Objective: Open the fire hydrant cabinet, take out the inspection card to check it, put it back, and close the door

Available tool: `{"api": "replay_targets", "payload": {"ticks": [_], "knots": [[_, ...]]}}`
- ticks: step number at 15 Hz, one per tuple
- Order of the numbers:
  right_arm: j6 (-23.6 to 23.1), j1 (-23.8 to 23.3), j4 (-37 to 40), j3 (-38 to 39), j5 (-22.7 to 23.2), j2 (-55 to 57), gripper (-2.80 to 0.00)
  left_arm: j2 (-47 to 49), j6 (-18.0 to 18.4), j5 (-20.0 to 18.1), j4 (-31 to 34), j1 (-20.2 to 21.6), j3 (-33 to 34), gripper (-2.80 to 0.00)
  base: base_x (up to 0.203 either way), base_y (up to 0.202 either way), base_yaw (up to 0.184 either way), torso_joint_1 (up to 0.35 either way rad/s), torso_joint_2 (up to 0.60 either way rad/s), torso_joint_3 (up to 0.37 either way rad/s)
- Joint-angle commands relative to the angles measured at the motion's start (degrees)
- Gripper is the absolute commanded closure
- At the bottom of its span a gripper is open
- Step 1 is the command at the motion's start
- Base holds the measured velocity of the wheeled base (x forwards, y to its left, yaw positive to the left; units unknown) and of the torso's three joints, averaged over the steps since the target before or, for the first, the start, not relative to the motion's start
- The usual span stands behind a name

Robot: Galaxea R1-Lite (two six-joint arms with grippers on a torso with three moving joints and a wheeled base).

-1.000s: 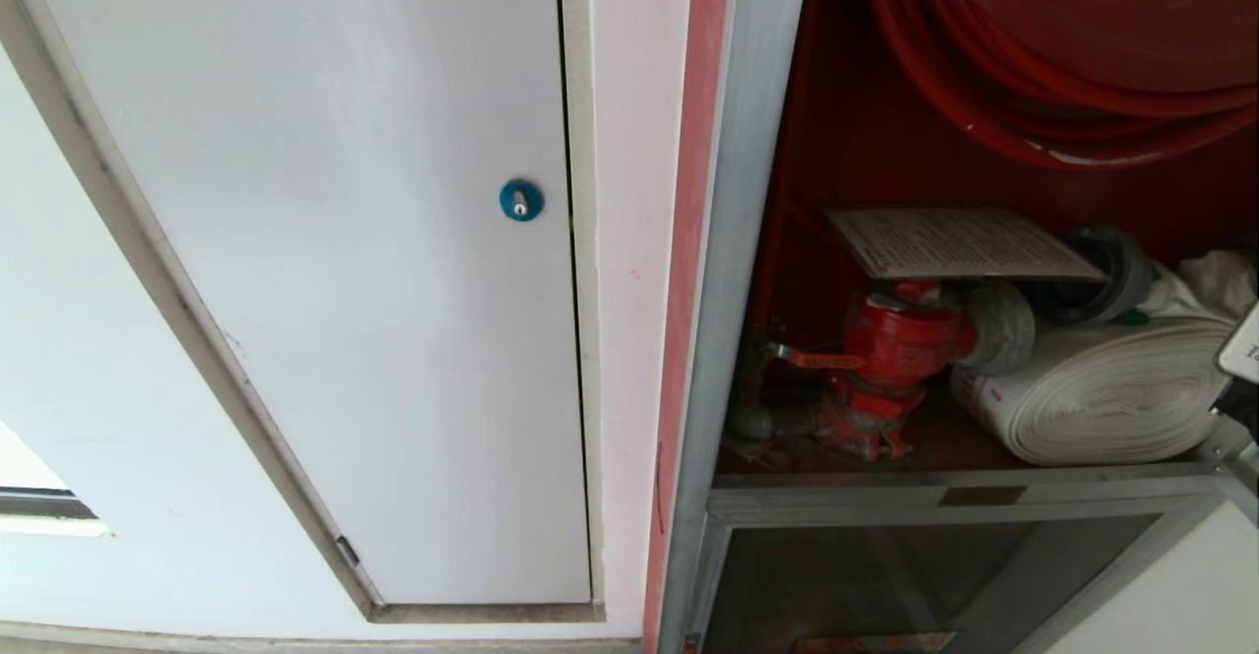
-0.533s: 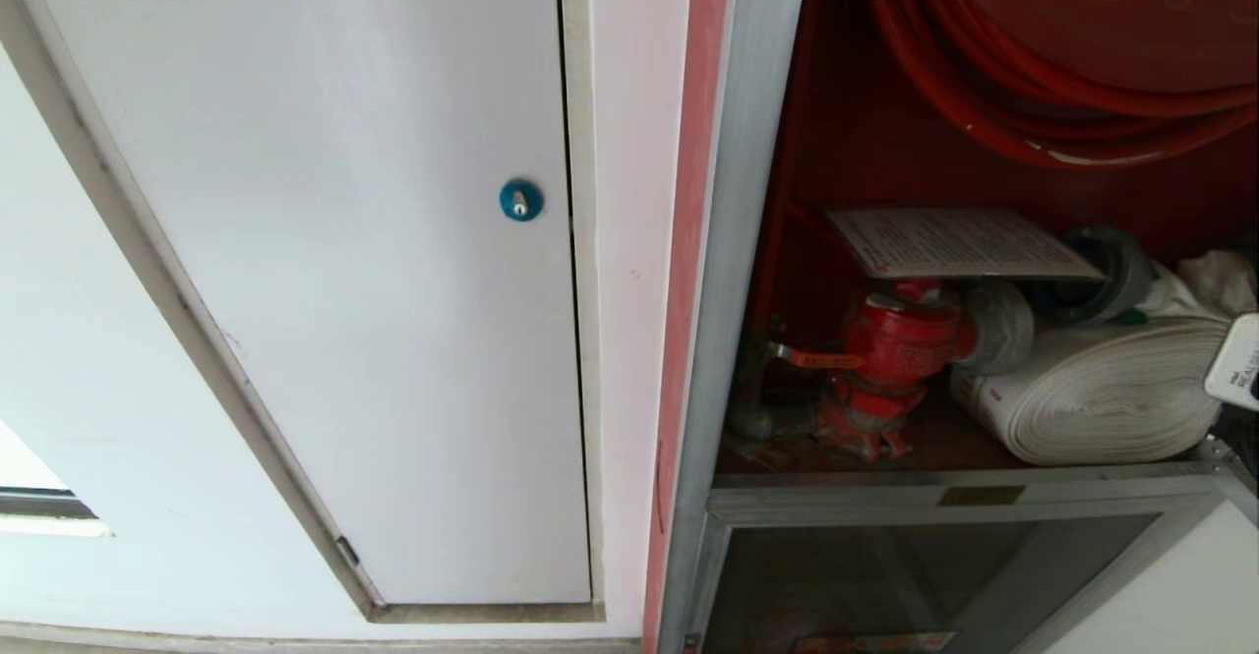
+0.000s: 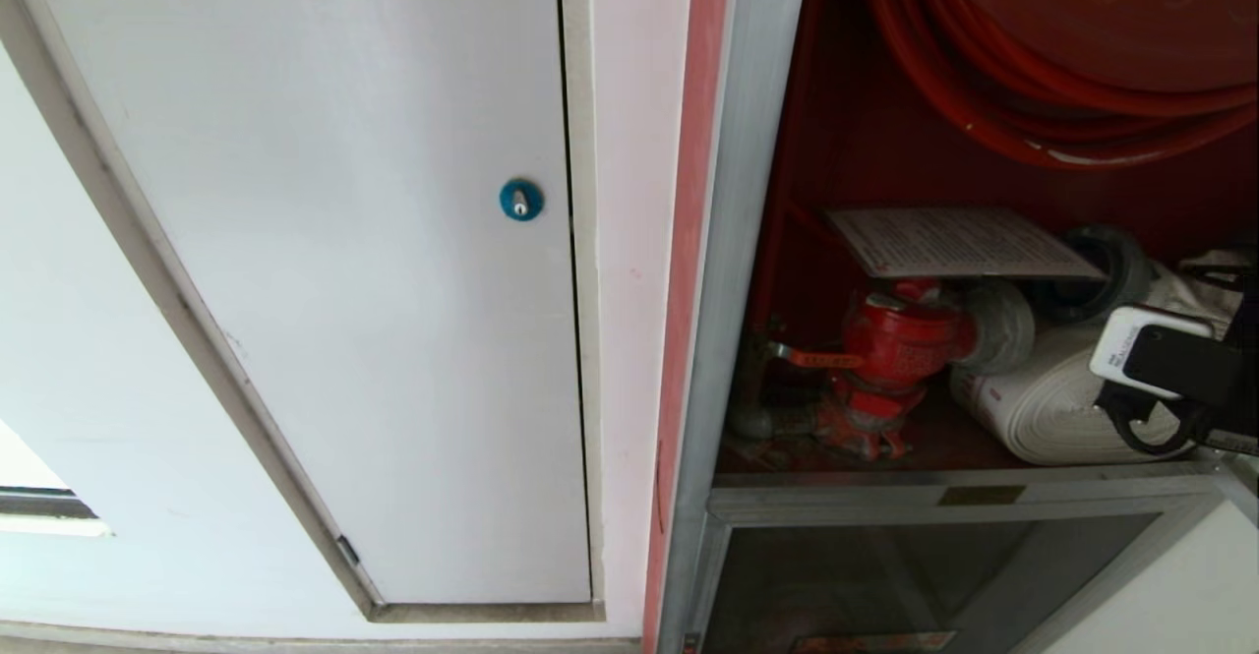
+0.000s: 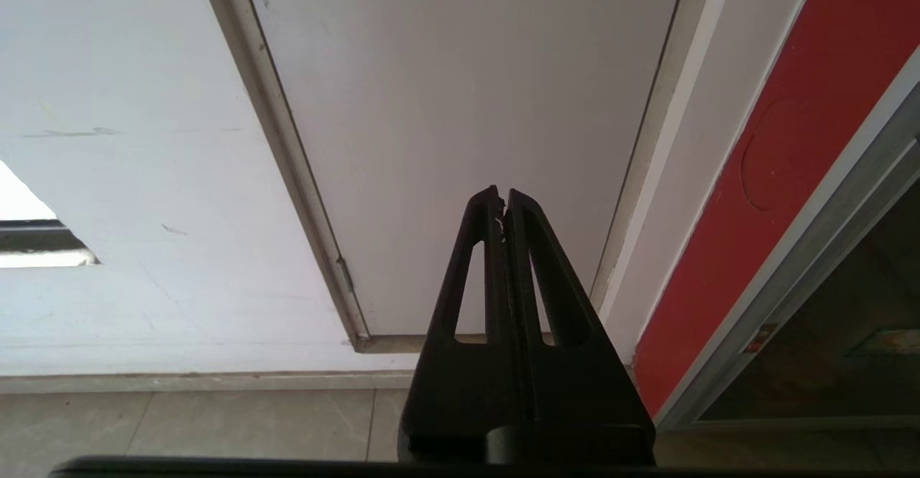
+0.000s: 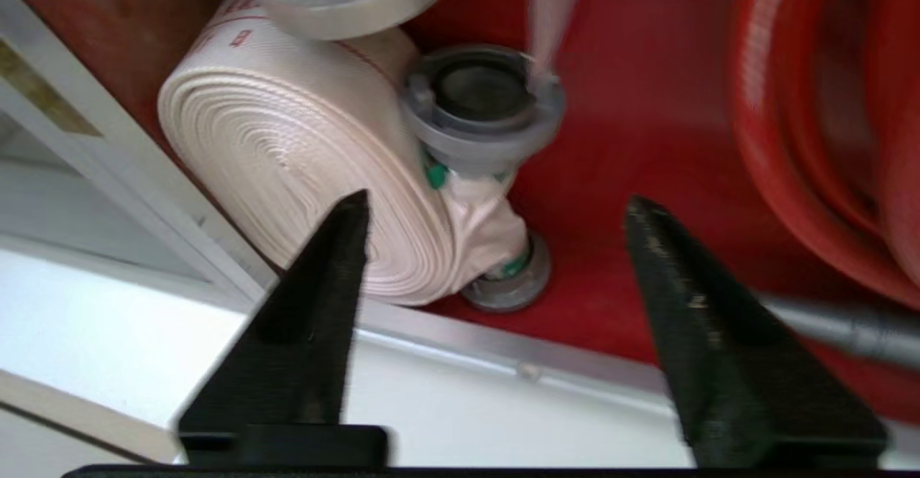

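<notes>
The fire hydrant cabinet (image 3: 748, 241) stands open, red inside, with a red hose reel (image 3: 1062, 64) at the top. The inspection card (image 3: 959, 241) lies flat on top of the red valve (image 3: 890, 354). Beside the valve rests a rolled white hose (image 3: 1043, 408). My right arm's wrist (image 3: 1170, 369) reaches in from the right edge, in front of the hose roll and to the right of the card. The right gripper (image 5: 496, 203) is open and empty, pointing at the hose roll (image 5: 287, 169) and its grey coupling (image 5: 481, 104). The left gripper (image 4: 502, 194) is shut and parked low. The door is in view.
A white door with a blue round lock (image 3: 520, 200) fills the wall left of the cabinet. Below the cabinet's shelf rail (image 3: 964, 497) sits a smaller dark glass panel (image 3: 915, 575). Grey floor tiles (image 4: 180, 420) lie under the left gripper.
My right arm's wrist has come in from the right edge and moved left, now covering part of the rolled hose. The card, the valve and the left arm have not moved.
</notes>
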Motion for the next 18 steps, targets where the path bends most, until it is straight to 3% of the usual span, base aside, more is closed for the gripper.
{"api": "replay_targets", "payload": {"ticks": [1,5,18], "knots": [[-0.87,-0.03,-1.17,-0.16,-0.11,3.52,-2.80,0.05,0.00,-0.01,0.01,0.02,0.00,0.00,0.000,0.000,0.000,0.000,0.00,0.000],[-3.14,-0.06,-8.05,-1.81,-0.11,9.45,-2.80,0.05,0.00,-0.01,0.01,0.02,0.00,0.00,0.000,0.000,0.000,0.000,0.00,0.000],[-3.43,-1.80,-13.35,-12.72,0.24,20.90,-2.80,0.05,0.04,-0.01,0.01,0.02,0.00,0.00,0.000,0.000,0.000,0.000,0.00,0.000]]}}
